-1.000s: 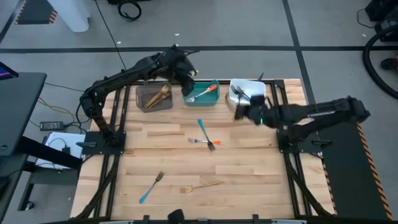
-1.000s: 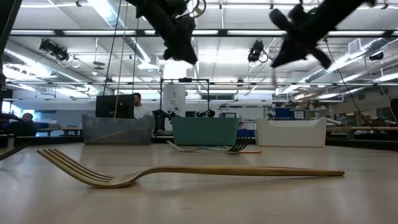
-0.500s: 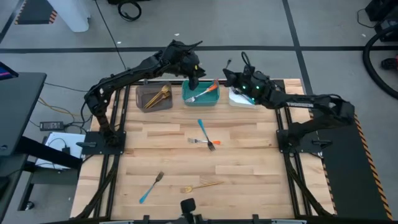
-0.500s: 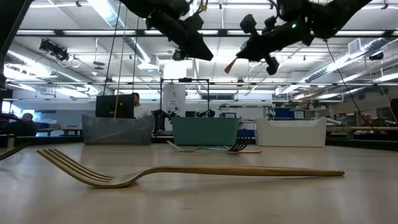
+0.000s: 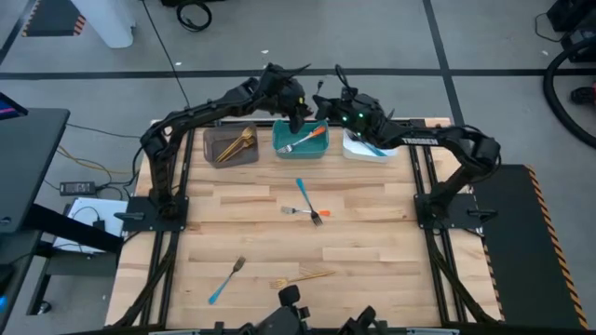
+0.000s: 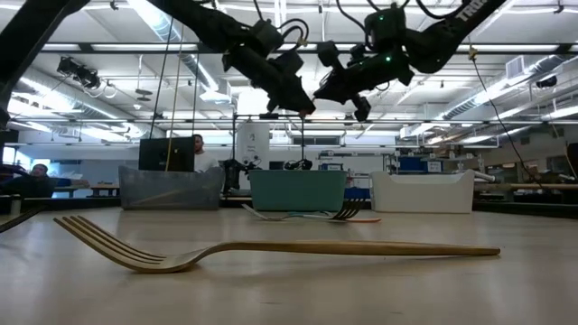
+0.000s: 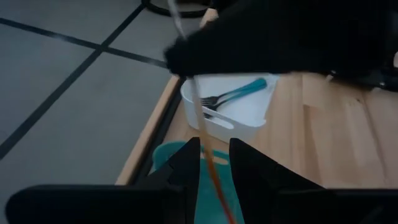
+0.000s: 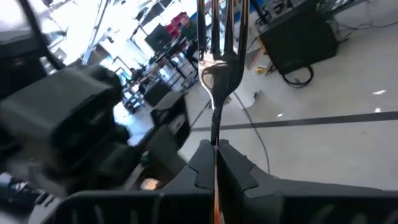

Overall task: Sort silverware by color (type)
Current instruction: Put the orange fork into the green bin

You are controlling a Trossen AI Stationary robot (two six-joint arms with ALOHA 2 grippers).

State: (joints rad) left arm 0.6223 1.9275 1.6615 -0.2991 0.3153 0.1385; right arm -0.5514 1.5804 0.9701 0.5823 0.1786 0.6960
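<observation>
My right gripper (image 5: 323,100) is shut on an orange-handled silver fork (image 8: 219,56) and holds it in the air above the teal bin (image 5: 300,147). My left gripper (image 5: 299,109) is open right beside it. The fork's thin orange handle (image 7: 207,155) runs through the gap between the left fingers; whether they touch it, I cannot tell. In the low view both grippers (image 6: 302,101) (image 6: 322,90) meet high above the bins. Another orange-handled fork (image 5: 307,140) lies in the teal bin. My right gripper pinches the fork between its two fingers at the neck (image 8: 215,134), just below the tines. The tines (image 8: 221,22) point straight away from the gripper, and a bit of orange handle (image 8: 215,214) shows behind the fingers. The fork is lifted clear of bins and table.
Gold forks lie in the brown bin (image 5: 231,145), and a teal-handled fork (image 7: 239,93) lies in the white bin (image 5: 369,147). On the table are a crossed teal and orange pair (image 5: 307,203), a teal fork (image 5: 226,279) and a gold fork (image 5: 303,276) near the front edge.
My right gripper has risen from the white bin and swung toward the table's left, carrying the orange-handled fork to the left gripper above the teal bin. My left gripper has turned and shifted slightly right and toward the far edge to meet it.
</observation>
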